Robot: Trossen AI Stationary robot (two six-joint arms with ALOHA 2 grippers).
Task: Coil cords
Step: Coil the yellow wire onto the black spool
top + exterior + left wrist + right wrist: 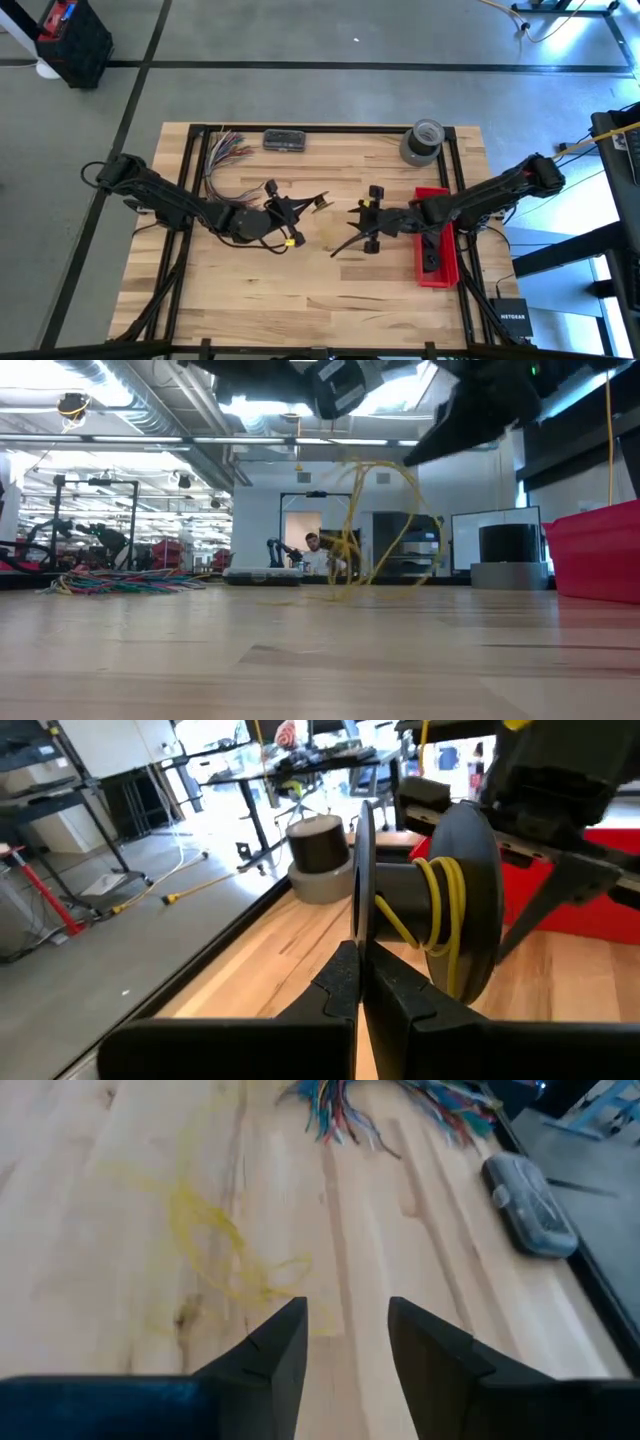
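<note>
Hovering spread and empty, right gripper point(345, 1342), loose yellow cord point(215, 1245) hanging just ahead; left gripper point(360, 982) clamping the spool point(425, 905).

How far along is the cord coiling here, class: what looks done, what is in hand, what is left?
Done: a few turns of thin yellow cord sit wound on the dark round spool. In hand: the left tool is shut on the spool's thin flange; the right tool stands open, holding nothing. Left: a loose tangle of the same yellow cord hangs uncoiled above the wooden table.
</note>
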